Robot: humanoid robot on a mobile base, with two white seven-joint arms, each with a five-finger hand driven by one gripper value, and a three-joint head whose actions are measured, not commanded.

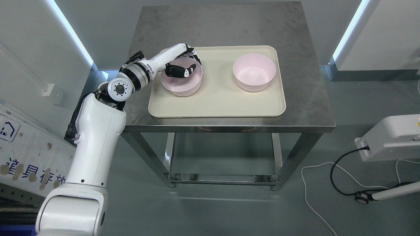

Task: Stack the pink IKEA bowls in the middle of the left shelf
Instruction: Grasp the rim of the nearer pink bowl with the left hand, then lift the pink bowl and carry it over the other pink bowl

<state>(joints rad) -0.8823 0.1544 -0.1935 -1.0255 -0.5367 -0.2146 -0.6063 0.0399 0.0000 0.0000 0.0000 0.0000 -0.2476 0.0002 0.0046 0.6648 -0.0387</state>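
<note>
Left hand (182, 64) gripped the rim of the near bowl (181, 86) on the tray (216, 105).

Nearest the camera, the white left arm (95, 144) rose from the lower left and bent across the table's (305, 111) left edge. Its hand sat over the bowl's far-right rim, dark fingers (183, 71) curled down inside the bowl and the rest wrapped behind the wall, so the hand was closed on that rim. The bowl stood upright on the tray's left half, directly under the hand. The second bowl (254, 72) stood upright to the hand's right, well apart, on the tray's right half, untouched. Beyond the hand lay bare table.
</note>
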